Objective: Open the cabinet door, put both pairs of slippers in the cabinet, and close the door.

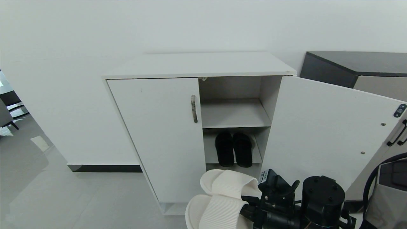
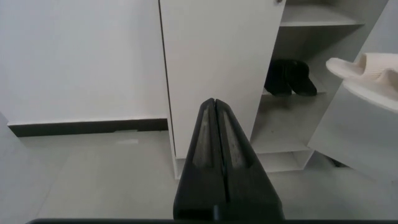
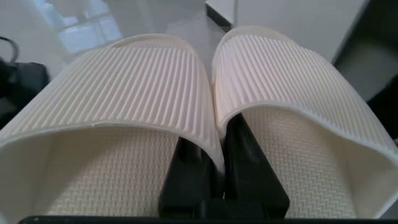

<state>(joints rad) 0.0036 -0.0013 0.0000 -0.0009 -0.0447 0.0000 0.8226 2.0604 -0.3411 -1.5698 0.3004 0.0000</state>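
The white cabinet [image 1: 197, 65] stands against the wall with its right door [image 1: 324, 127] swung open and its left door [image 1: 159, 133] closed. A pair of black slippers [image 1: 233, 149] lies on the middle shelf, the pair of black slippers [image 2: 290, 78] also showing in the left wrist view. My right gripper [image 1: 246, 206] is low in front of the open compartment, shut on the inner straps of a pair of white slippers [image 1: 219, 198]. The white slippers [image 3: 205, 124] sit side by side around the fingers [image 3: 245, 155]. My left gripper [image 2: 215, 106] is shut and empty, out in front of the closed left door.
The upper shelf [image 1: 235, 113] and the bottom compartment [image 2: 273, 134] hold nothing. A dark grey sideboard [image 1: 356, 68] stands right behind the open door. Bare grey floor [image 1: 63, 197] spreads to the left, with chair legs [image 1: 9, 117] at the far left edge.
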